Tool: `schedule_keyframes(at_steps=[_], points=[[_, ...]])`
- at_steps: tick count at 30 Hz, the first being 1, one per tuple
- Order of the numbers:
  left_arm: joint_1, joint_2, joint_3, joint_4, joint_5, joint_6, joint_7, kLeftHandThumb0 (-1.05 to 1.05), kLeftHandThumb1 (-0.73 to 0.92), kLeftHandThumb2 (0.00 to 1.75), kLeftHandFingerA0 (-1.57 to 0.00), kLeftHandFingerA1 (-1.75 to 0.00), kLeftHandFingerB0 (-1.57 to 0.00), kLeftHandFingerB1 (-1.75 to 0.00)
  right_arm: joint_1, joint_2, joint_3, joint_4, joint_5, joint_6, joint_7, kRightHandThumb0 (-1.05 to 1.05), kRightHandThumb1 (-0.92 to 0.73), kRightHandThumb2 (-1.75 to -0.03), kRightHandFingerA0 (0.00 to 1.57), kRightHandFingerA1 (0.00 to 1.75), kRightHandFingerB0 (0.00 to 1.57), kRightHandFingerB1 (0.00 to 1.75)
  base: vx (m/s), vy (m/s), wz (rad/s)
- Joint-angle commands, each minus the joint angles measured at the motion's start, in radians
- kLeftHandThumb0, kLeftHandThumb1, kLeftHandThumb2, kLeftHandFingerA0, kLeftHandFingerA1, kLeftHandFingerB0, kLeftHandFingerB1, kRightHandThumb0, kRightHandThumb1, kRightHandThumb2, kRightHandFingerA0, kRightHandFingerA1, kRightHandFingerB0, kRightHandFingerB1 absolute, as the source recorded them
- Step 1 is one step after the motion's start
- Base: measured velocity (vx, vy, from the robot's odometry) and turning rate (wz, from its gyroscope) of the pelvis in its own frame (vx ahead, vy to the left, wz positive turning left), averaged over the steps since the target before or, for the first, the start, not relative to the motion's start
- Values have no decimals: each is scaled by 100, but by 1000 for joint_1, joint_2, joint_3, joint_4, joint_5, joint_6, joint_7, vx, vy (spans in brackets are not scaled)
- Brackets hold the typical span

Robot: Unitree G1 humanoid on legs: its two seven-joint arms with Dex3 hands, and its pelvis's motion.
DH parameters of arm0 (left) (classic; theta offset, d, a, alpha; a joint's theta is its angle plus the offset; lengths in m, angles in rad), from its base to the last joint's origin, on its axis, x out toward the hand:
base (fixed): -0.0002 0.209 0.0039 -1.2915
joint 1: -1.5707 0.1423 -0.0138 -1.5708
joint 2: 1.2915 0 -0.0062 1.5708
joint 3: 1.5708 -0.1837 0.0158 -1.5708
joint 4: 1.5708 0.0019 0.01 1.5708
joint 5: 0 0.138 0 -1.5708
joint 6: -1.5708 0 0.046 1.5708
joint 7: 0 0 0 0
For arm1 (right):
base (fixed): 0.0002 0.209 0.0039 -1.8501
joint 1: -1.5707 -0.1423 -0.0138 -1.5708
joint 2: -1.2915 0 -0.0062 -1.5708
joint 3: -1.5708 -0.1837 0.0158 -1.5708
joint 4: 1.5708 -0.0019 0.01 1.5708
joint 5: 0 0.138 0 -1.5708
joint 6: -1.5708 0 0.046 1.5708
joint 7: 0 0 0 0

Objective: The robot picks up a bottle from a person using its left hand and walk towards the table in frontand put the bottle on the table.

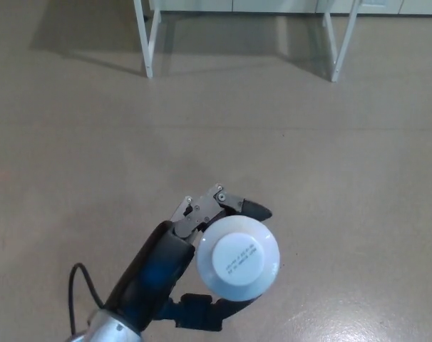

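Bottle (237, 258), white cap upward, was clamped in the left hand (175, 251) above the floor (344, 178). Fingers (227, 203) wrapped its far side, thumb (202, 311) its near side. White table legs (147, 39) stood well beyond.

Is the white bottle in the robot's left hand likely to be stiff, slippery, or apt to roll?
Probably stiff: the bottle shows an undented round outline in the left hand. Its smooth white surface may be slippery. Being round, it would likely roll if laid sideways.
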Motion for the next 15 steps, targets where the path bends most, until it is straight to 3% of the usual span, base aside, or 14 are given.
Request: schedule_keyframes(at_steps=[1,2,4,10,15], points=[[5,-4,19,-50,-5,-12,15,-5,82,71,-102,-136,-80,-104,17,-14,6,12,-10,3,-8,-39,-45,-77,63,56,52,51,0,0,0],[-17,-15,30,-56,-13,12,16,-4,83,72,-98,-138,-80,-106,11,-14,4,12,-8,8,-8,-33,-51,-55,69,42,64,42,0,0,0],[-84,-19,61,-53,0,44,18,-4,82,71,-105,-134,-79,-105,1,-14,2,10,-4,18,-6,-34,-52,-55,71,42,64,42,0,0,0],[-121,-33,83,-66,-17,142,3,-4,81,71,-106,-130,-79,-104,28,-13,4,20,-4,5,-2,-38,-53,-56,73,43,63,41,17,-1,0],[-146,-40,87,-43,-1,146,8,-4,77,74,-107,-137,-80,-107,19,-10,14,15,-13,17,-12,-35,-54,-56,72,42,63,41,82,-2,6]])
